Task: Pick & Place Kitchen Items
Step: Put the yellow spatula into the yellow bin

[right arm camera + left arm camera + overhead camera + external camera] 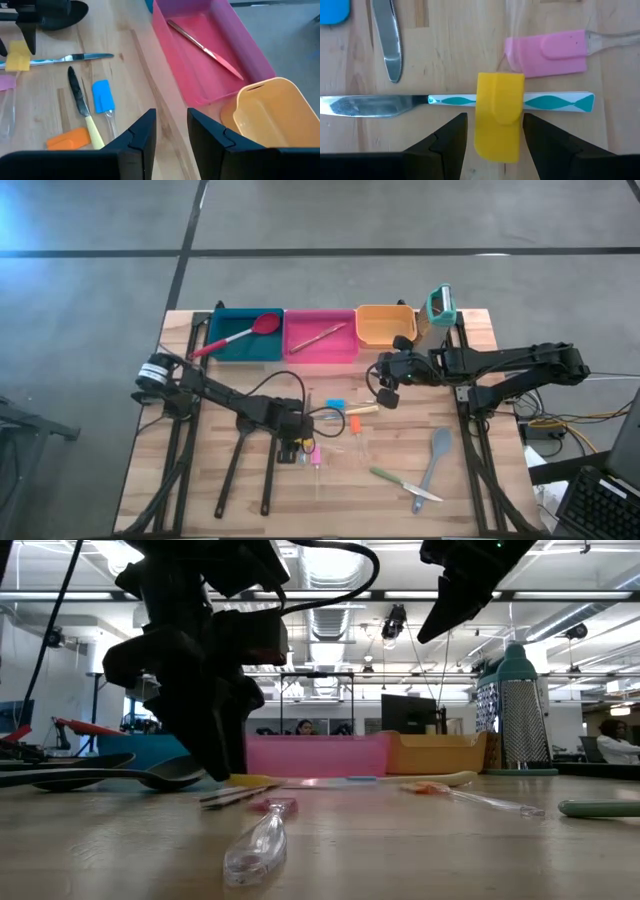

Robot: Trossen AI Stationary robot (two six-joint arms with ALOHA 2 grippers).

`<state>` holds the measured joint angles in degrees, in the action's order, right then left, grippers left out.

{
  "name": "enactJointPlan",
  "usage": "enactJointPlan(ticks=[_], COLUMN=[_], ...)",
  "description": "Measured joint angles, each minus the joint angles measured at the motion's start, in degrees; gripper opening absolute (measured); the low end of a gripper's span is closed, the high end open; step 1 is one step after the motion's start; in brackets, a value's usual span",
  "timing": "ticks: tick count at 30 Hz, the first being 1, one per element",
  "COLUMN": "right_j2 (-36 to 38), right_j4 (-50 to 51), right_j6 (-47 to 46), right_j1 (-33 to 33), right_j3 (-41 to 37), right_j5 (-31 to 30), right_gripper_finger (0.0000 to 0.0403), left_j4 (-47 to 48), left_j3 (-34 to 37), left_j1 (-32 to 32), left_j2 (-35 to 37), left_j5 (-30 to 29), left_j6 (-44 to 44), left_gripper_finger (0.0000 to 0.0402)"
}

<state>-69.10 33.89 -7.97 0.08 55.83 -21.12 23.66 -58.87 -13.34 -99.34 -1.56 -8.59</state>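
A wooden table (pixel 150 490) holds scattered kitchen utensils, with a pink bin (pixel 320 340) at its far edge as the landmark. In front of the pink bin, toward the table's middle, the left gripper (pixel 492 132) hangs low with its jaws spread, a yellow-headed utensil (pixel 499 116) between them, lying across a knife with a teal-patterned handle (pixel 535 101). A pink-headed utensil (pixel 547 52) lies just beside these. The right gripper (pixel 171 132) hovers in front of the pink bin's right corner, jaws released and empty. A thin knife (pixel 205 47) rests inside the pink bin.
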Motion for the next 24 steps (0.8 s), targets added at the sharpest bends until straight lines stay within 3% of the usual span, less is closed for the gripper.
enactJointPlan(ticks=[14,24], right_j2=[0.0,0.0], right_j4=[0.02,0.02], right_j6=[0.93,1.14], right_j1=[0.0,0.0], right_j3=[-0.02,-0.02], right_j5=[0.04,0.04], right_gripper_finger=[0.0093,0.0082], left_j4=[2.59,2.48], left_j3=[0.02,0.07], left_j1=[0.05,0.09], left_j2=[0.05,0.05], left_j5=[0.0,0.01], left_j6=[2.35,4.86], left_gripper_finger=[0.0194,0.0118])
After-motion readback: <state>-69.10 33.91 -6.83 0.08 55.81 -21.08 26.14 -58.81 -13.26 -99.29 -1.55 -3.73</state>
